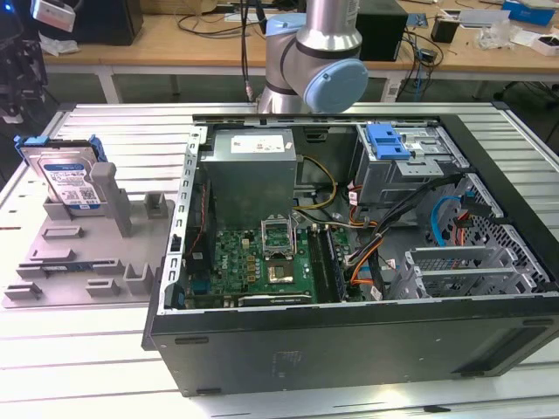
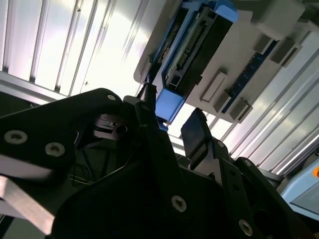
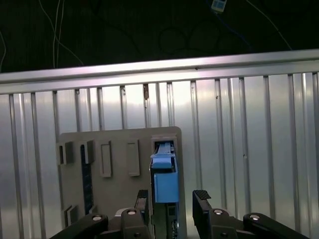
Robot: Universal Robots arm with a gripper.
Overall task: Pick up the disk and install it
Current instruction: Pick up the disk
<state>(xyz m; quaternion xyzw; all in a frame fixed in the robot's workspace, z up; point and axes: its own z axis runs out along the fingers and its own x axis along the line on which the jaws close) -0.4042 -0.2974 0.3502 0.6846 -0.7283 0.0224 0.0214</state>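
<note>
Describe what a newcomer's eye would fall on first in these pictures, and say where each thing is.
The open computer case dominates the exterior view, its green motherboard laid bare. At that view's left, the blue-framed disk stands on edge in a grey fixture. In both wrist views the disk shows between the dark fingers of the open gripper.

Disk [image 1: 64,177] partly behind grey fixture [image 1: 80,255]

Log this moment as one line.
claw: open, facing disk | disk: in grey fixture, not gripped | install: not done
</note>
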